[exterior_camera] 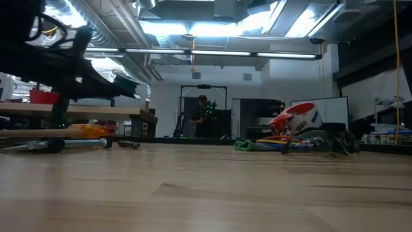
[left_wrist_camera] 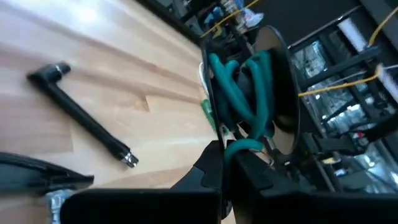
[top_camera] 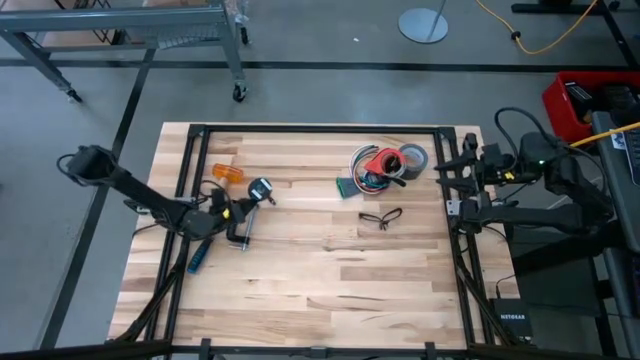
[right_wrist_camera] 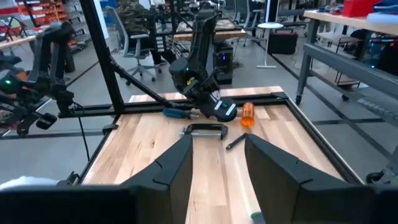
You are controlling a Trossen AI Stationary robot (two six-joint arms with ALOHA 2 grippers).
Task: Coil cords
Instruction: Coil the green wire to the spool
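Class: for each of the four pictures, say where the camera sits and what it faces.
High: overhead, looking down on table, both arms.
Low: table height, facing the room; tape rolls.
Left wrist: behind the shut left pincer, holding the green cord.
Right wrist: behind the open right pincer, facing the clamp, shared with high view.

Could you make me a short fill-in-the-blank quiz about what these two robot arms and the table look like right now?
1. The left tool is shut on a coiled cord whose colour is ____.
2. The right tool waits at the table's edge with its fingers ____.
3. On the wooden table, the red and grey tape rolls lie nearer the ____ arm.

Missing words: teal-green; open; right
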